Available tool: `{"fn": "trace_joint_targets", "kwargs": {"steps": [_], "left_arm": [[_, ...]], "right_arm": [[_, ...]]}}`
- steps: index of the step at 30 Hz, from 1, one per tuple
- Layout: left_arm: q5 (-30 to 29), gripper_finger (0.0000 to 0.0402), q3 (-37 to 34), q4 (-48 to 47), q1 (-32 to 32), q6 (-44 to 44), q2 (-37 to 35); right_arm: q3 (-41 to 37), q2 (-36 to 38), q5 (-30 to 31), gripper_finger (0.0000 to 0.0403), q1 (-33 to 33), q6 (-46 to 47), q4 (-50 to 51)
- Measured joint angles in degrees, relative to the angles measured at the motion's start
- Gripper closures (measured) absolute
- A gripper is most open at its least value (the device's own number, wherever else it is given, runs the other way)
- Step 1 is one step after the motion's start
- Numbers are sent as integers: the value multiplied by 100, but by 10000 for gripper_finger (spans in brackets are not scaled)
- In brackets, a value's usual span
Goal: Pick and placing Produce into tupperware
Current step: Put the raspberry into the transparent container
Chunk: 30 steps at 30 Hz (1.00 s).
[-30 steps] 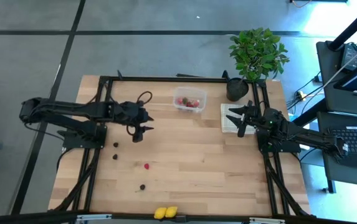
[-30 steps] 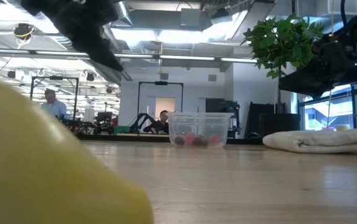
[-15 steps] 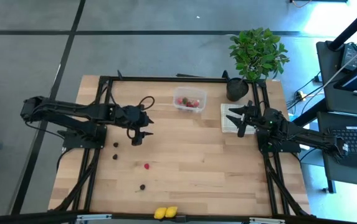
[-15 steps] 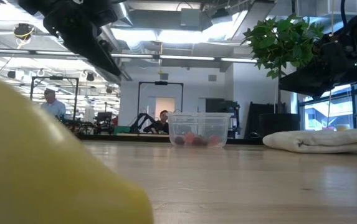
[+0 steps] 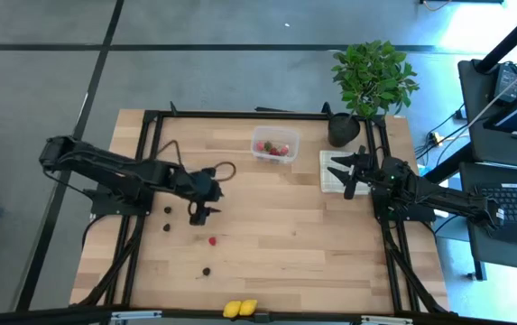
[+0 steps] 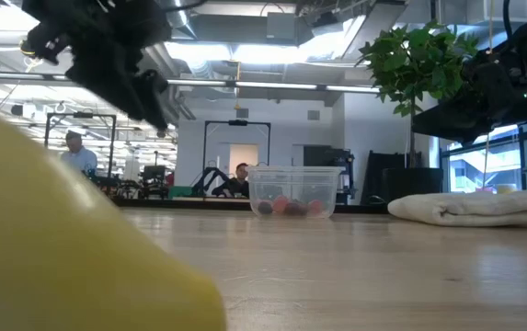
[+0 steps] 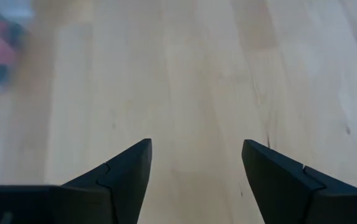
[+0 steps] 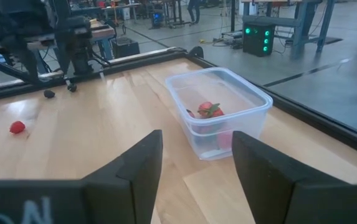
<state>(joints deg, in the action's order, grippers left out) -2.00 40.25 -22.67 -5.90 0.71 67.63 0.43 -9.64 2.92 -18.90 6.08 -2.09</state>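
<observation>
My left gripper [image 5: 200,214], spread and empty, hovers left of centre; I judge I'm reaching for the red berry [image 5: 212,241] next, destined for the tupperware [image 5: 274,147] near the far edge.

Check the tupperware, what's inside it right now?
The tupperware holds a few red berries, one showing a green leafy top. The high view also shows red pieces inside. An exact count isn't clear, since pieces overlap and the translucent walls blur the lower ones.
</observation>
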Motion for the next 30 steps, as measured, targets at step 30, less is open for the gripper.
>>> {"fn": "trace_joint_targets", "kwargs": {"steps": [30], "left_arm": [[114,159,-2,458,-1690,138,1673]], "right_arm": [[0,1,0,208,0,-19,35]]}}
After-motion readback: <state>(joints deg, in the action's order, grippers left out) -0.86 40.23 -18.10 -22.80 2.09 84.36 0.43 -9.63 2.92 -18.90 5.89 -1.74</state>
